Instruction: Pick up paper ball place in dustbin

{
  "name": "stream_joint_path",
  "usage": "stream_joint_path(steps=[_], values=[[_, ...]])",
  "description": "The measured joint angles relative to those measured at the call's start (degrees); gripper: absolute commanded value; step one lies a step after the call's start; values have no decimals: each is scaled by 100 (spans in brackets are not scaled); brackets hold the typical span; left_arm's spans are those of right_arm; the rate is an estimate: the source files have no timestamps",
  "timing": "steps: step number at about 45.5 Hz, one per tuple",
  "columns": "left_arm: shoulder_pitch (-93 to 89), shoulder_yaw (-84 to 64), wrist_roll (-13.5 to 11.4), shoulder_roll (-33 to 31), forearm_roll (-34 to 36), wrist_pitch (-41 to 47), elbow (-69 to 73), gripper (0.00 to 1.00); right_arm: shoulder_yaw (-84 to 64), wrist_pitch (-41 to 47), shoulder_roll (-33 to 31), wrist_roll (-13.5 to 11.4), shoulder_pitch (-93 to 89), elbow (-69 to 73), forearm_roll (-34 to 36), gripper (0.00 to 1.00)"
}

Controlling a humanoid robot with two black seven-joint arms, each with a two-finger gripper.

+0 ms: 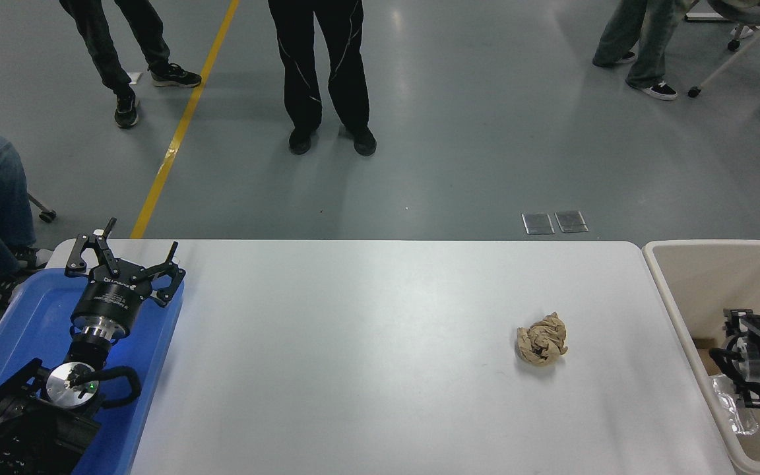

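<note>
The crumpled tan-brown paper ball (541, 347) lies on the white table (353, 356), well apart from and left of the large rectangular beige plastic dustbin (673, 310), which stands at the table's right end. The black right gripper (739, 359) hangs over the dustbin interior, right of the paper ball and not touching it; whether its fingers are spread or pressed together cannot be told. The black left gripper (126, 254), fingers spread and holding nothing, is parked over the shallow blue tray (24, 316) far left of the dustbin.

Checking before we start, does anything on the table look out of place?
Only the paper ball, lying loose on the white table, outside the dustbin at the right edge. The right gripper hangs over the bin; the left gripper is parked over the blue tray.
</note>
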Motion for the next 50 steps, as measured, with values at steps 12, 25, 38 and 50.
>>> stream_joint_path(steps=[12,25,38,50], values=[[-2,5,0,-3,0,0,0,99,4,-8,17,1,7,-12,0,100],[-7,13,0,-1,0,0,0,99,3,13,47,1,19,-12,0,100],[-5,14,0,-1,0,0,0,99,-57,122,35,-6,43,-5,-32,100],[-2,15,-1,-1,0,0,0,99,-280,337,-62,7,205,91,-138,100]])
